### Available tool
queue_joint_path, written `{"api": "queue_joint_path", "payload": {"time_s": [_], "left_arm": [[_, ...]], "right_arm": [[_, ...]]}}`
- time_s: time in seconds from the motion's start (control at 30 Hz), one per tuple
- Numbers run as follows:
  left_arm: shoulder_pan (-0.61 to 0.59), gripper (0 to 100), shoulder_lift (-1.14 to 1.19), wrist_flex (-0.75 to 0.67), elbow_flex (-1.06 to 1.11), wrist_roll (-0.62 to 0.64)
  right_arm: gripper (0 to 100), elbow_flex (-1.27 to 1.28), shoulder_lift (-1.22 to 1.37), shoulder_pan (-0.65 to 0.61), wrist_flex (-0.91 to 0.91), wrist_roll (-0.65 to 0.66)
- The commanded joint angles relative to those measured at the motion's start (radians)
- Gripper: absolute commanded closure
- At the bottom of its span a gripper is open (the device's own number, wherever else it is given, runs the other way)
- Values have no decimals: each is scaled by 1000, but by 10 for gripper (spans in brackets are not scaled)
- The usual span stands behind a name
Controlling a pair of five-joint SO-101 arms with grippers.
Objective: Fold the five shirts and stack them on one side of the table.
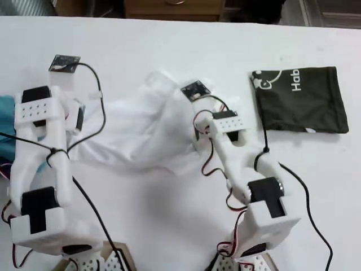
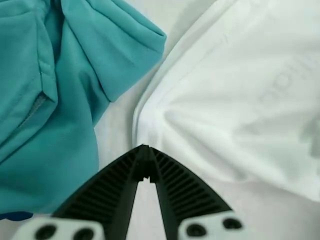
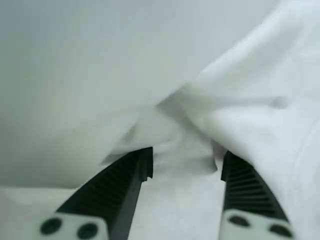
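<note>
A crumpled white shirt [image 1: 141, 132] lies across the middle of the table, also seen close up as the white shirt [image 2: 235, 90] and the white shirt [image 3: 240, 115]. My left gripper [image 2: 144, 150] is shut, pinching the shirt's edge, with folds running out from its tips; from above, the left gripper [image 1: 78, 117] sits at the shirt's left end. My right gripper [image 3: 185, 167] is open with a bunch of white cloth between its fingers; from above, the right gripper [image 1: 198, 125] is at the shirt's right end. A teal shirt [image 2: 55, 100] lies beside the white one, at the table's left edge [image 1: 5, 121].
A folded dark green shirt [image 1: 302, 99] lies flat at the right of the white table [image 1: 169, 214]. Black cables trail from both arms over the table. The arm bases stand at the near edge.
</note>
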Motion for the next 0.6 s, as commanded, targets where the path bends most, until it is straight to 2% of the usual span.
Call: {"api": "queue_joint_path", "payload": {"time_s": [0.0,0.13,0.27,0.3,0.57], "left_arm": [[9,973,-57,-3,-8,8],[9,973,-58,-2,-4,8],[8,973,-60,5,-2,5],[3,973,-60,9,-7,3],[2,973,-144,124,2,0]], "right_arm": [[775,-52,13,16,7,-6],[799,-86,45,15,67,-5],[993,-127,64,18,94,-14],[963,-130,61,21,94,-14],[979,-60,-134,18,97,-14]]}}
